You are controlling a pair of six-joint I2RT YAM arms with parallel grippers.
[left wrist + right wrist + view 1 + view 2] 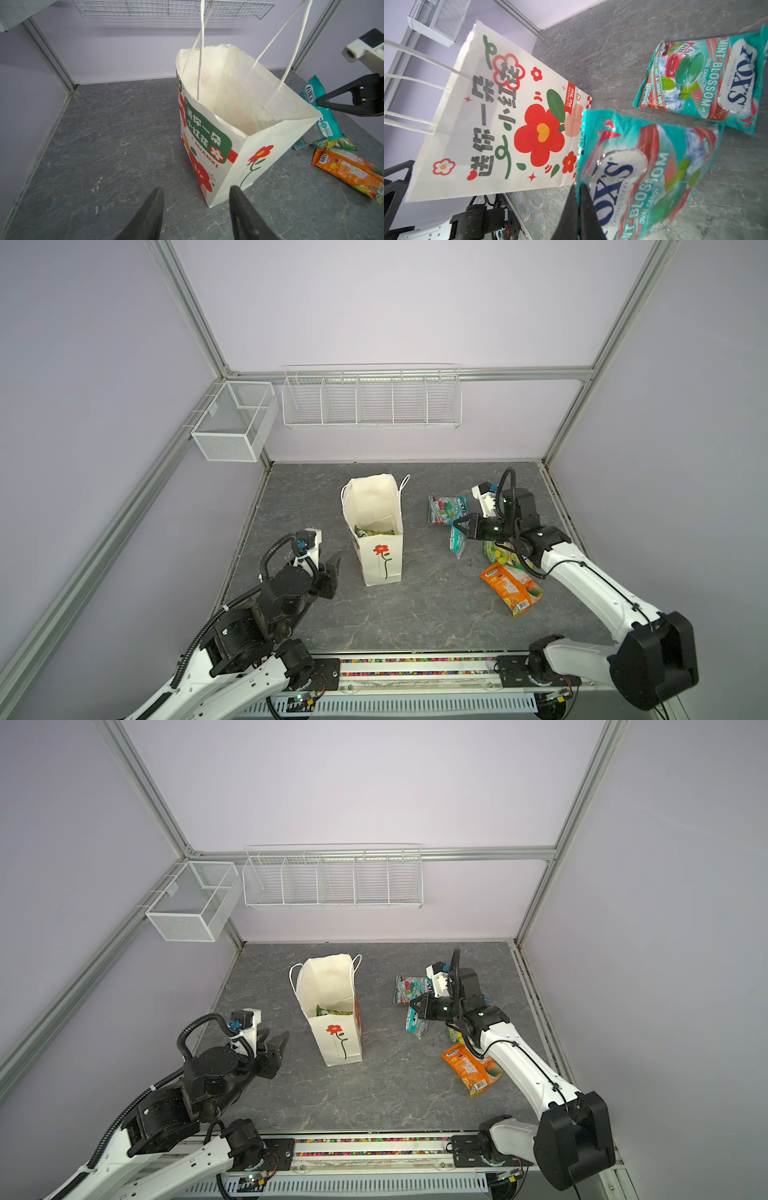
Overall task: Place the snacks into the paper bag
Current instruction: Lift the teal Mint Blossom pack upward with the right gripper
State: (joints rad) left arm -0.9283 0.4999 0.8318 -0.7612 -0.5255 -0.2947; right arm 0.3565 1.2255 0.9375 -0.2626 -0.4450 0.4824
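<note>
Grey desk (415, 614): paper bag (382, 556) holds some snacks (374, 531); right claw (456, 526) clamped on teal packet (457, 542); second teal packet (446, 510), green-yellow packet (500, 555) and orange packet (513, 588) remain outside; left claw (333, 563) apart, empty.

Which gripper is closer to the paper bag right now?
Left. The left gripper sits open just beside the paper bag; the right gripper, gripping a teal packet, is farther off opposite.

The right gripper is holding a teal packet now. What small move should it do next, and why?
Probably lift the teal packet and carry it over the open top of the paper bag. The right gripper is shut on the packet's edge, and the packet hangs beside the bag, not above it. The bag stands upright with its mouth open.
</note>
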